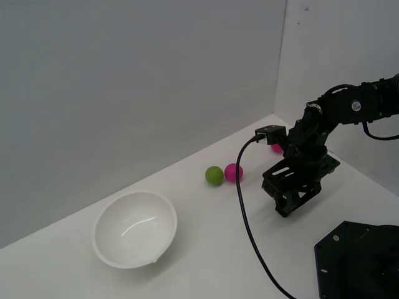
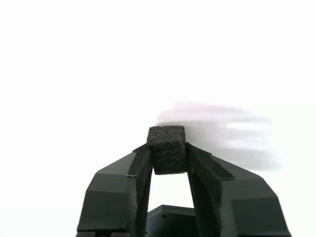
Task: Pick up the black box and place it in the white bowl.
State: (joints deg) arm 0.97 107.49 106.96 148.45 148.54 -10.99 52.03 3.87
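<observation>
The black box point(image 2: 167, 150), a small matte cube with a rough, foam-like surface, sits clamped between the two dark fingers point(image 2: 129, 181) of the gripper point(image 2: 168, 157). In the wrist view the fingers press against its two opposite side faces near their tips, closed to the width of the cube, and a soft grey shadow lies on the white surface beyond it. Whether the cube touches that surface cannot be told.

In the exterior view the gripper point(image 1: 290, 202) points down over the white table point(image 1: 206, 249) on the exterior view's right, at the end of the black arm point(image 1: 349, 106); the cube itself cannot be made out there. A black cable point(image 1: 246, 218) runs from the wrist camera mount point(image 1: 270, 133) down across the table. Just beside the gripper, toward the exterior view's left, a green ball point(image 1: 214, 175) and a pink ball point(image 1: 233, 172) lie touching each other, and a second pink ball point(image 1: 276, 148) shows partly behind the arm.

The white bowl point(image 1: 134, 228), wide, glossy and tilted toward the camera, rests on the table well apart from the gripper, toward the exterior view's left. A black base block point(image 1: 355, 261) occupies the lower corner on the exterior view's right.
</observation>
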